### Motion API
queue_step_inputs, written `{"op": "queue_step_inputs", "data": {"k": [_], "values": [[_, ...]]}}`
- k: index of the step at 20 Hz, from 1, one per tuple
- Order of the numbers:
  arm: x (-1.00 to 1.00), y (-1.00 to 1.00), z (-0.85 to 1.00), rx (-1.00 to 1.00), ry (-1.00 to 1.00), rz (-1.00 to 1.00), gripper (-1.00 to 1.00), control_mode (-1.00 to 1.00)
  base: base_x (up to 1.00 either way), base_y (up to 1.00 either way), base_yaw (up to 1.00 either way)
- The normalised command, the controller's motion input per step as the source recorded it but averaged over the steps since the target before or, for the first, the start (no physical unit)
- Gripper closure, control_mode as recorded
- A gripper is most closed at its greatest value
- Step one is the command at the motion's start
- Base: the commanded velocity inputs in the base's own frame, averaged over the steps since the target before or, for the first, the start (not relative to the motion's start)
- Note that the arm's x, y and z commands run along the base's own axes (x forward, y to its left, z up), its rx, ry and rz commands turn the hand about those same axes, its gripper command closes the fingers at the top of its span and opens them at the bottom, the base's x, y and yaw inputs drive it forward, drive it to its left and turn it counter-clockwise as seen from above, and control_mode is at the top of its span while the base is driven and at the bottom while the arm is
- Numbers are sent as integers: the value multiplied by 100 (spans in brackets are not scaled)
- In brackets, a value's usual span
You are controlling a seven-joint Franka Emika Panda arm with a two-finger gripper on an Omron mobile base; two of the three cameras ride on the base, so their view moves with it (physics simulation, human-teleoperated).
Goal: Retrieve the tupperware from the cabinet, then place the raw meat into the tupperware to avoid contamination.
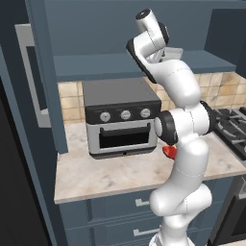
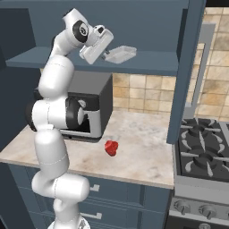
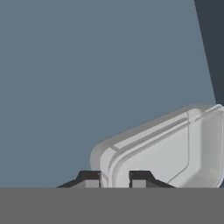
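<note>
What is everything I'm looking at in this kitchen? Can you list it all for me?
plastic box: one, pale see-through, on the open cupboard's shelf, its near wall between the pincer's tips
cupboard: one, dark blue-grey, on the wall, its doors open
lump of meat: one, glossy red, on the counter to the right of the little oven
little oven: one, grey with three knobs, on the counter under the cupboard
counter: one, beige marble
drawers: blue, below the counter
stove: one, dark burners, beside the counter
wall tiles: beige, behind the counter
arm: one, white with dark joints, reaching up
pincer: one, dark tips, closed on the box's wall
</note>
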Motion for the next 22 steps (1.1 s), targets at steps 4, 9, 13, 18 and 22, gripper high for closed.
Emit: {"op": "queue_step_inputs", "data": {"k": [4,9,13,18,22], "values": [[0,0,-36,8,13,0,100,-100,0,0,0],[1,10,-17,2,3,1,100,-100,0,0,0],[1,4,-6,-10,-12,1,100,-100,0,0,0],[0,0,0,-24,-19,3,100,-100,0,0,0],[0,-3,3,-20,-13,6,100,-100,0,0,0]]}}
